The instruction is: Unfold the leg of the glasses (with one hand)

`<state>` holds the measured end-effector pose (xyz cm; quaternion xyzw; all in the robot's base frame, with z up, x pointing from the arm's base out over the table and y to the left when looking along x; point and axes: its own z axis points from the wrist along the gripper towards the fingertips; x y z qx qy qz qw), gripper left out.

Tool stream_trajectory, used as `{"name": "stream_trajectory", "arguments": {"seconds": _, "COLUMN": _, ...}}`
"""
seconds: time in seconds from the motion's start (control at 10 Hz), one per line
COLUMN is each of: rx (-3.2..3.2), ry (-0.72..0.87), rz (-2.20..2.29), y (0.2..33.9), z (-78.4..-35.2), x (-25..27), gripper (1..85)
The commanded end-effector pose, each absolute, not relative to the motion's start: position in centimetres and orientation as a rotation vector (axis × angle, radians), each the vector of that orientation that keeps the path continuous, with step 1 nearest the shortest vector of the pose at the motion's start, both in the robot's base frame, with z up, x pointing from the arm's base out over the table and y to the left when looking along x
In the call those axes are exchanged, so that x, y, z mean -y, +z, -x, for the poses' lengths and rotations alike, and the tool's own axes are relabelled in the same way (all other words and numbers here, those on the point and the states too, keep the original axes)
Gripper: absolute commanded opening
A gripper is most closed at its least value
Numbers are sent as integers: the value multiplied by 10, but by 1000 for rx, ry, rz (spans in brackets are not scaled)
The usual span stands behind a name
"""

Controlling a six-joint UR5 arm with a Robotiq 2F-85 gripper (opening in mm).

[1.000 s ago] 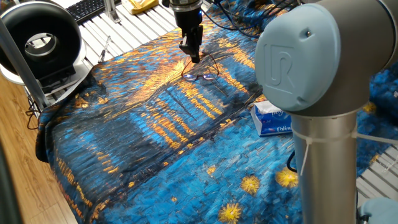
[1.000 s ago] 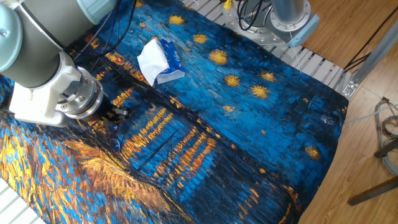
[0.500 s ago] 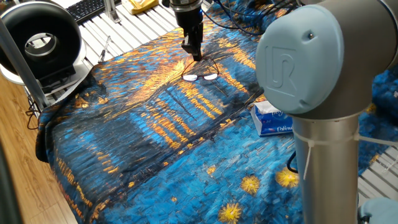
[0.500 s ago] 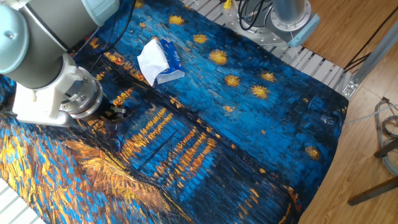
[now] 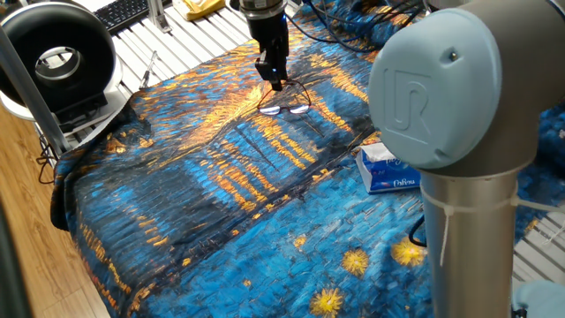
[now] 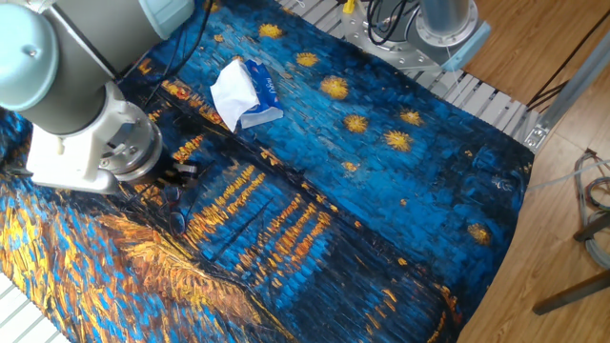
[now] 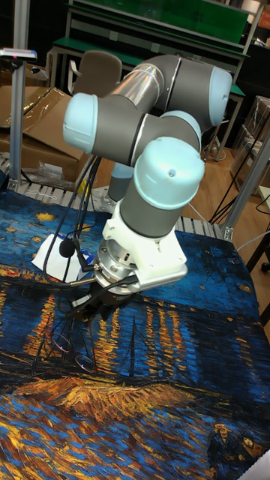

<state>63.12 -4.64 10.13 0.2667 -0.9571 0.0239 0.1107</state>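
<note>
The glasses (image 5: 285, 109) lie on the blue and orange painted cloth (image 5: 221, 203) at its far side, two small roundish lenses in a thin dark wire frame. One slim leg rises from the frame to my gripper (image 5: 275, 84), which hangs just above and behind the lenses with its fingers drawn together on that leg. From the opposite side the gripper (image 6: 183, 172) shows beside the lenses of the glasses (image 6: 175, 208). In the tall view the gripper (image 7: 82, 309) sits above and right of the glasses (image 7: 73, 352), with thin wire running up to it.
A blue-and-white tissue pack (image 5: 386, 170) lies to the right of the glasses, also seen as the tissue pack (image 6: 246, 93). A black ring-shaped device (image 5: 62, 60) and a keyboard (image 5: 124, 11) stand beyond the cloth's far left edge. Cables (image 5: 344, 26) trail behind the gripper.
The gripper shifted only slightly above the glasses. The glasses lie much as before.
</note>
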Motion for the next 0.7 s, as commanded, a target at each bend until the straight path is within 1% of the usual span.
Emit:
{"name": "stream_trajectory", "arguments": {"seconds": 0.0, "rx": 2824, "ry": 107, "rz": -823, "y": 98, "z": -633, "x": 51, "gripper": 363}}
{"name": "stream_trajectory", "arguments": {"seconds": 0.2, "rx": 2815, "ry": 122, "rz": -857, "y": 92, "z": -630, "x": 52, "gripper": 363}}
{"name": "stream_trajectory", "arguments": {"seconds": 0.5, "rx": 2797, "ry": 162, "rz": -879, "y": 87, "z": -625, "x": 54, "gripper": 290}}
{"name": "stream_trajectory", "arguments": {"seconds": 0.6, "rx": 2795, "ry": 163, "rz": -875, "y": 87, "z": -623, "x": 53, "gripper": 280}}
